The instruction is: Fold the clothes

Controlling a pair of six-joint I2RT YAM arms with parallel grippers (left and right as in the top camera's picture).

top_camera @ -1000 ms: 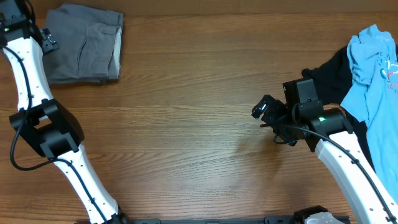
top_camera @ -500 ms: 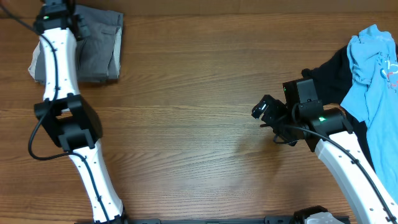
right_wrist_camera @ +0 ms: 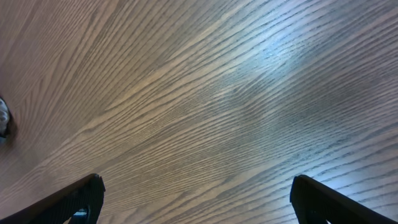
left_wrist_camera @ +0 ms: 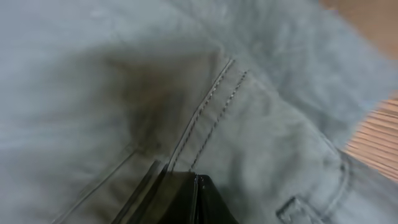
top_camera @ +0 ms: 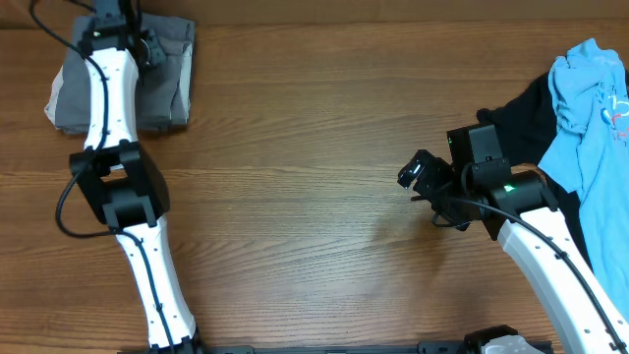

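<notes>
The medium-grey shorts lie folded at the table's far left corner. My left arm reaches up over them, and my left gripper sits over their middle. In the left wrist view its two fingers are pressed together, the left gripper shut with its tips down on the grey shorts beside a double seam. I see no fold of cloth between them. My right gripper hovers open over bare wood, right gripper with nothing between its fingers. A light blue tee lies on a black tee at the right edge.
The tee pile runs along the right edge behind my right arm. A small white object sits at the bottom right. The wooden table lies between the two arms. A belt loop of the shorts shows beside my left fingers.
My left arm has swung right from the table's left edge onto the grey shorts, and its gripper has gone from open to shut. The right arm has not moved.
</notes>
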